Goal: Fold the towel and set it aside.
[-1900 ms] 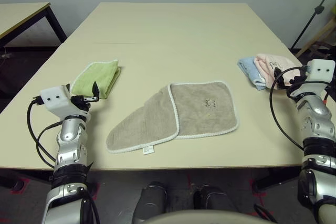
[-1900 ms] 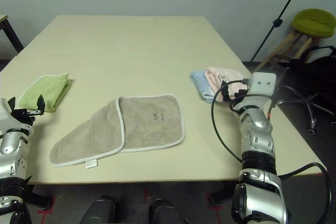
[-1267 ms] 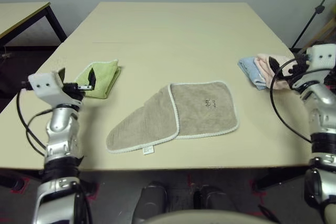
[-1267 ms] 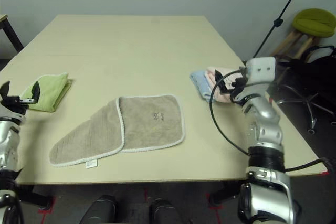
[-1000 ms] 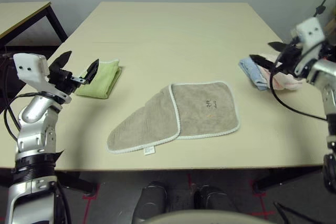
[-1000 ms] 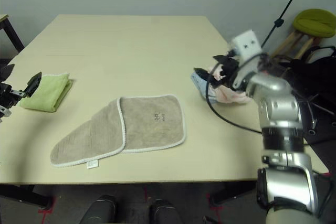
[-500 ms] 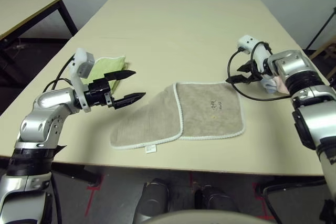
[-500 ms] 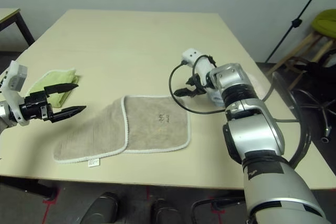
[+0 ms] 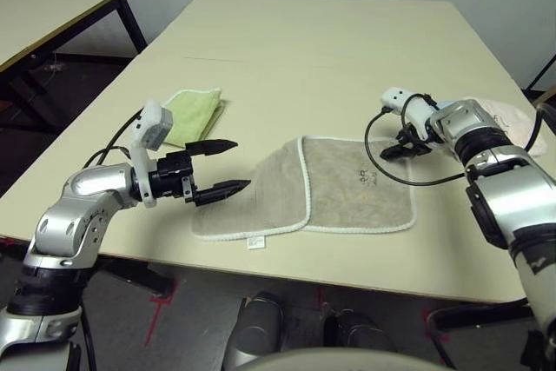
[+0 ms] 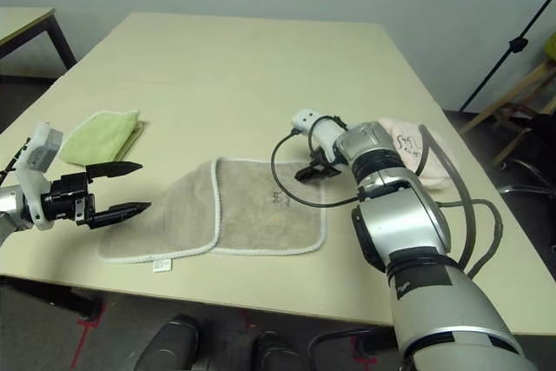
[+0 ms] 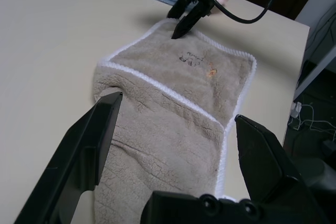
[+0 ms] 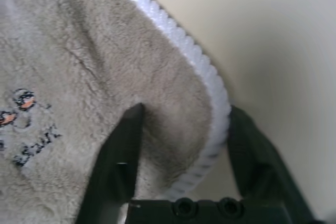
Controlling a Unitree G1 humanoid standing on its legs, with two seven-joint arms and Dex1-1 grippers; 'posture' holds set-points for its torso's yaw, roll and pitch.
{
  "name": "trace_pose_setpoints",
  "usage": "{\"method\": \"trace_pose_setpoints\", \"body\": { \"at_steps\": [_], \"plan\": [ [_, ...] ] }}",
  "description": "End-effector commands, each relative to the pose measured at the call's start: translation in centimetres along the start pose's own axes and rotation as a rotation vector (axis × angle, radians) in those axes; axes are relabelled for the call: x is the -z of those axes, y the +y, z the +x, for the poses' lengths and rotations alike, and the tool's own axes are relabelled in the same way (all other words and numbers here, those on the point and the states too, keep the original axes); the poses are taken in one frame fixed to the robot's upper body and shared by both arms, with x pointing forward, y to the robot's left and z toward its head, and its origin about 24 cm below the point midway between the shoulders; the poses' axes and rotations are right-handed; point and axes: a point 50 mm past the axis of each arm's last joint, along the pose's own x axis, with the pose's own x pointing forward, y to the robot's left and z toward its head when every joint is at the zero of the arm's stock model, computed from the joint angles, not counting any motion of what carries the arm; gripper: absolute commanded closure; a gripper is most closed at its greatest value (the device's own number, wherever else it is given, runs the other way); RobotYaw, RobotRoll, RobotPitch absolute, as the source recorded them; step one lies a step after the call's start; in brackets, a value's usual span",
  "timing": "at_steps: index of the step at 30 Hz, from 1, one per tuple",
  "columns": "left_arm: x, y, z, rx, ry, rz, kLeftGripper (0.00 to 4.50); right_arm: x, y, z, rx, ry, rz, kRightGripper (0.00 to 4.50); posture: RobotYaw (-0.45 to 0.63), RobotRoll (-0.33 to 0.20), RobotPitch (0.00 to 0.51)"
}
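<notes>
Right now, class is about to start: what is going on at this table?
A humanoid robot is starting to fold the beige towel, which lies half doubled over on the table. Its right gripper is at the towel's far right corner, one finger on the cloth and one outside the white edging. Its left gripper hovers open beside the towel's left end. A folded green towel lies to the left.

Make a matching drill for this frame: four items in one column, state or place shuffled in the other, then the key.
Items
1. beige terry towel with white edging
2. lime-green folded towel
3. left gripper
4. right gripper

States
A. folded, beyond the left gripper
B. open, above the table
C. closing around a towel corner
D. partly folded, one end lapped over

Pairs: 1-D, 2-A, 3-B, 4-C
</notes>
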Motion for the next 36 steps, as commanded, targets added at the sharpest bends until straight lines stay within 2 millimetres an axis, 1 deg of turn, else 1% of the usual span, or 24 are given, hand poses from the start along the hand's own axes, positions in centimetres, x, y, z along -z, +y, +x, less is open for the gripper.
{"method": "trace_pose_setpoints", "body": {
  "at_steps": [1,2,4,5,8,12,16,18,21,23,25,27,30,32,36],
  "plan": [
    [0.5,-0.2,0.4,0.005,0.021,-0.003,0.00,-1.0,0.0,-0.5,-0.026,-0.076,0.025,3.20,0.29,0.000,0.053],
    [0.6,-0.2,0.4,0.002,0.024,-0.007,0.00,-1.7,0.0,-0.9,-0.034,-0.117,0.030,3.52,0.28,0.000,0.055],
    [1.0,-0.2,0.4,0.002,0.037,-0.020,0.00,-3.6,-0.1,-1.9,-0.044,-0.225,0.037,4.33,0.27,0.000,0.057],
    [1.2,-0.2,0.5,0.005,0.043,-0.025,0.00,-4.7,0.0,-2.5,-0.048,-0.289,0.031,4.46,0.27,0.000,0.061],
    [1.6,-0.3,0.9,0.020,0.060,-0.034,0.00,-7.7,0.2,-4.1,-0.036,-0.477,0.000,4.46,0.25,0.000,0.065],
    [2.0,-0.4,1.4,0.038,0.066,-0.038,0.00,-11.0,0.7,-5.8,0.025,-0.664,-0.069,4.46,0.24,0.000,0.073],
    [2.2,-0.4,2.2,0.045,0.067,-0.039,0.00,-14.6,2.0,-7.7,0.042,-0.808,-0.142,4.46,0.25,0.000,0.080],
    [2.2,-0.4,2.6,0.046,0.065,-0.035,0.00,-16.1,2.6,-8.6,0.045,-0.862,-0.161,4.46,0.25,0.000,0.082],
    [2.1,-0.5,3.0,0.038,0.063,-0.028,0.00,-18.8,3.7,-10.7,0.039,-0.983,-0.173,4.46,0.25,0.000,0.084],
    [2.0,-0.5,3.1,0.031,0.061,-0.036,0.00,-20.6,4.6,-12.6,0.021,-1.084,-0.152,4.46,0.25,0.000,0.085],
    [1.9,-0.5,3.1,0.023,0.061,-0.037,0.00,-22.1,5.3,-14.3,0.002,-1.144,-0.134,4.46,0.25,0.000,0.085],
    [1.6,-0.5,3.2,0.018,0.056,-0.037,0.00,-22.9,5.8,-15.3,0.000,-1.163,-0.129,4.46,0.25,0.000,0.083],
    [1.0,-0.4,3.6,-0.005,0.038,-0.041,0.00,-23.3,5.7,-15.8,0.038,-1.168,-0.098,4.46,0.26,0.000,0.083],
    [0.9,-0.4,4.0,-0.034,0.036,-0.048,0.00,-23.0,5.4,-15.2,0.069,-1.130,-0.070,4.46,0.26,0.000,0.083],
    [0.9,-0.2,5.0,-0.077,0.031,-0.038,0.00,-21.0,4.0,-12.5,0.152,-0.995,-0.046,4.46,0.27,0.000,0.083]
  ]
}}
